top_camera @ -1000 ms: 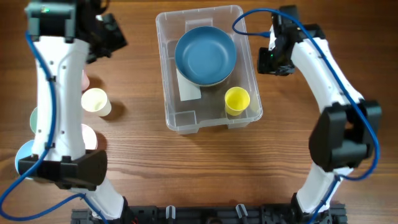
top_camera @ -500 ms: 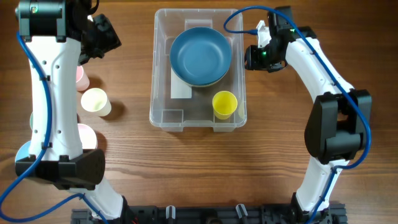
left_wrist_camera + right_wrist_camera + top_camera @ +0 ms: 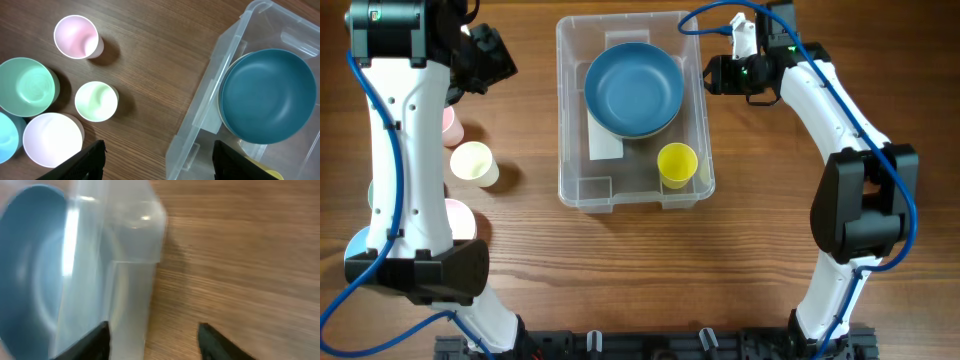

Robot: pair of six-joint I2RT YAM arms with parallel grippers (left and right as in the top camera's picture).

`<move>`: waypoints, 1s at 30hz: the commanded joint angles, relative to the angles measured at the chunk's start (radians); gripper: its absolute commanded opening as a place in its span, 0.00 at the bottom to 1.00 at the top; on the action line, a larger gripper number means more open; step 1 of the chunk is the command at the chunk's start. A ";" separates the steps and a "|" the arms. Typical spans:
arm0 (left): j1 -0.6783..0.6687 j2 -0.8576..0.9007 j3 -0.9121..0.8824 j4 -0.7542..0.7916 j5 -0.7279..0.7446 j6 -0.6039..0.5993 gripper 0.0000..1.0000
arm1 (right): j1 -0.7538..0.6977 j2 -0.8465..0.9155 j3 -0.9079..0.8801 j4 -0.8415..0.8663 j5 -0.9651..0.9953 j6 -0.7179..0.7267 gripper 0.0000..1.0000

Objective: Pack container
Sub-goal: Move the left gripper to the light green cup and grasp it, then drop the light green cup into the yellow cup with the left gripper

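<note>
The container (image 3: 563,120), a large clear bin, sits at the table's upper middle. It holds a big blue bowl (image 3: 633,88), a yellow cup (image 3: 677,163) and a white label on its floor. My right gripper (image 3: 712,75) is open at the bin's right rim. In the right wrist view its fingers (image 3: 152,340) straddle the bin's wall (image 3: 132,255), with the blue bowl (image 3: 30,255) at the left. My left gripper (image 3: 495,60) is open and empty, left of the bin. Its wrist view shows its fingers (image 3: 157,160) above bare wood beside the bin (image 3: 210,100) and bowl (image 3: 267,95).
Loose cups and bowls stand at the left: a pink cup (image 3: 76,36), a green bowl (image 3: 27,86), a pale green-yellow cup (image 3: 96,101), a pale pink bowl (image 3: 52,138) and a light blue bowl (image 3: 5,142). The pale cup also shows in the overhead view (image 3: 473,162).
The container has slid left and turned square to the table. My right gripper has moved left and up along its right rim. The left arm shifted slightly, then stayed still.
</note>
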State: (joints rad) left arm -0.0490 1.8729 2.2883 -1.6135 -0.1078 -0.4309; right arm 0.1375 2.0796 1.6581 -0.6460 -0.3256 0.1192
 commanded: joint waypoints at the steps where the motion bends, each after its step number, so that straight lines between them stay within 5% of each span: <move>1: 0.008 0.005 0.003 -0.009 -0.008 0.010 0.70 | -0.025 -0.003 0.005 -0.086 0.343 0.123 0.62; 4: 0.008 0.006 0.003 -0.072 -0.066 0.001 0.67 | -0.081 -0.094 0.006 -0.203 0.484 0.037 0.64; 8: 0.039 -0.034 -0.132 -0.071 -0.083 -0.084 0.64 | -0.142 -0.204 0.006 -0.250 0.395 0.011 0.69; 12: 0.109 -0.134 -0.490 -0.047 -0.088 -0.098 0.65 | -0.161 -0.216 0.005 -0.303 0.373 0.010 0.69; 14: 0.139 -0.193 -0.647 0.070 -0.063 -0.096 0.75 | -0.161 -0.216 0.004 -0.315 0.369 0.011 0.69; 18: 0.148 -0.172 -0.822 0.330 -0.016 -0.021 0.78 | -0.161 -0.216 0.004 -0.332 0.353 0.010 0.69; 24: 0.166 -0.057 -0.861 0.528 -0.016 0.048 0.82 | -0.161 -0.216 0.004 -0.351 0.353 0.010 0.69; 29: 0.165 0.085 -0.861 0.613 0.019 0.088 0.81 | -0.161 -0.216 0.004 -0.350 0.353 0.010 0.69; 30: 0.165 0.115 -0.861 0.627 0.053 0.088 0.69 | -0.161 -0.216 0.004 -0.350 0.353 0.010 0.69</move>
State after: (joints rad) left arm 0.1112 1.9331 1.4368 -1.0073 -0.1215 -0.3786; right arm -0.0235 1.8641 1.6573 -0.9955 0.0414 0.1337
